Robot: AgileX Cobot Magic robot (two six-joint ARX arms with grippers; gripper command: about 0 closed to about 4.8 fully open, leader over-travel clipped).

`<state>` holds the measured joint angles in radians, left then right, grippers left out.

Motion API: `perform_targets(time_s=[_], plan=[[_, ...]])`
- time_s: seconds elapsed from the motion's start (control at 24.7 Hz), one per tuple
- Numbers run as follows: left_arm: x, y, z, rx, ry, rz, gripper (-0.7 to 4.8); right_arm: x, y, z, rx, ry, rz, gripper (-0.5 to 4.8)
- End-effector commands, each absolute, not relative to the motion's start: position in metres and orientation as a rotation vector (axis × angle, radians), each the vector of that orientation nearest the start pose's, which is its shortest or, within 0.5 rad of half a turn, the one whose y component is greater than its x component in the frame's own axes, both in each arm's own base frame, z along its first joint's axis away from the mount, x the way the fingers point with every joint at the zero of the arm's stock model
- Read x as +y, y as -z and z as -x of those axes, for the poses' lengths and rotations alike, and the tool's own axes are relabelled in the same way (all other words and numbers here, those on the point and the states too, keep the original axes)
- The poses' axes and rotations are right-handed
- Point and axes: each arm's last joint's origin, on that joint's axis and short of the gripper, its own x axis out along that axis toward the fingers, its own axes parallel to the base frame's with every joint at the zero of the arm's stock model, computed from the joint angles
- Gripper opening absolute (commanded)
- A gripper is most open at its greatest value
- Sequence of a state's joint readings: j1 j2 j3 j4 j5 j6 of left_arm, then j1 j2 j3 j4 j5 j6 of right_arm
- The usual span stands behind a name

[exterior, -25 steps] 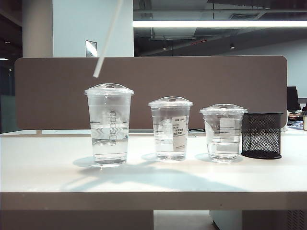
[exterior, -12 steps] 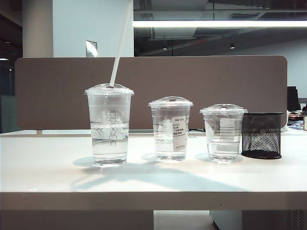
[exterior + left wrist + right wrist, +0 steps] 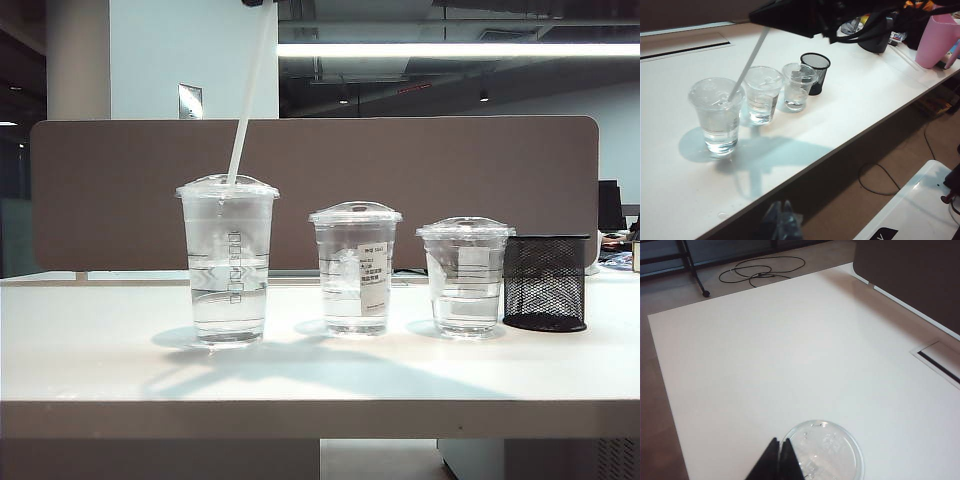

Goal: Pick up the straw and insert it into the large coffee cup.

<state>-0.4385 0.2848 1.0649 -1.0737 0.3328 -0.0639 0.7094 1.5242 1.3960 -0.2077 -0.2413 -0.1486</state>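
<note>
White table (image 3: 100,340) fills the lower frame. Left of centre stands the large coffee cup (image 3: 228,262), clear plastic, domed lid, part full of water. The straw (image 3: 246,100), thin, white, stiff, slants from the top edge down to the lid's centre: insertion is underway, I judge. Right gripper (image 3: 779,456), high above the cup, is pinched tight on the straw. Next: straighten and push down. Left gripper (image 3: 782,220), low centre in its view, looks closed and empty.

White straw (image 3: 245,105), clear large coffee cup (image 3: 228,262) (printed squares), black mesh holder (image 3: 545,283)
</note>
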Motion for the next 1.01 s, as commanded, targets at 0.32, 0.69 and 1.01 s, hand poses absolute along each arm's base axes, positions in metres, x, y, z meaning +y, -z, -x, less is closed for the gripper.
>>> perform_targets(time_s=[0.32,0.69,1.01], plan=[[-0.004,-0.367,0.013,0.308,0.76,0.042,-0.02,0.261,-0.33,-0.278,0.309,-1.014,0.227,0.14],[-0.004,-0.367,0.013,0.308,0.76,0.042,-0.02,0.268,-0.326,-0.286,0.249,-1.007,0.215,4.35],[-0.004,-0.367,0.013,0.308,0.76,0.042,-0.02,0.224,-0.409,-0.253,-0.014,-0.834,0.231,0.05]])
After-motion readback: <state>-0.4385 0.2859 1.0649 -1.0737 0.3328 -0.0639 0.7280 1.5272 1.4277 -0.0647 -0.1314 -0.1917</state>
